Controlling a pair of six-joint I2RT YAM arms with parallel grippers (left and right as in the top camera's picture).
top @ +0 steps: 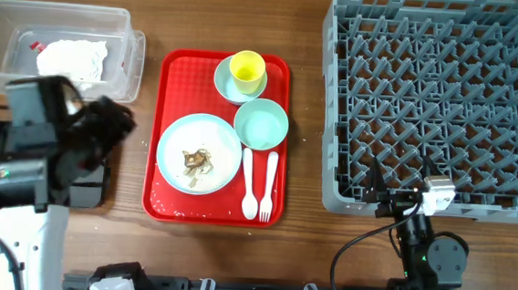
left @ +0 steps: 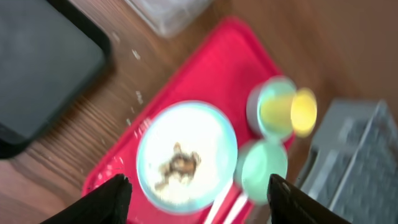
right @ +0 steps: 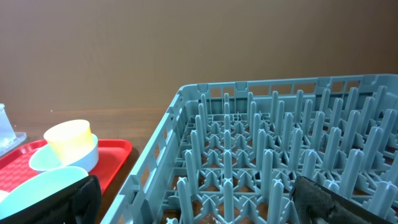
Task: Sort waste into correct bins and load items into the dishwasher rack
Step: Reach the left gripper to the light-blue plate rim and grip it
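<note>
A white plate (top: 224, 143) with brown food scraps (top: 196, 161) lies on a red tray (top: 176, 84), with a mint green bowl (top: 260, 125), a yellow cup (top: 247, 68) in a pale blue bowl (top: 224, 83), a white spoon (top: 249, 185) and a fork (top: 268, 182). A clear box (top: 2, 26) holds a white napkin (top: 71, 57) and a red-and-white wrapper (top: 37, 45). My left gripper (top: 114, 121) is open and empty above the table, left of the tray; its blurred view shows the plate (left: 205, 134). My right gripper (right: 199, 202) is open at the grey rack's (top: 329, 122) near edge.
A black tray (top: 87, 190) lies at the left, mostly hidden under my left arm; it also shows in the left wrist view (left: 43, 62). The rack (right: 273, 162) holds nothing.
</note>
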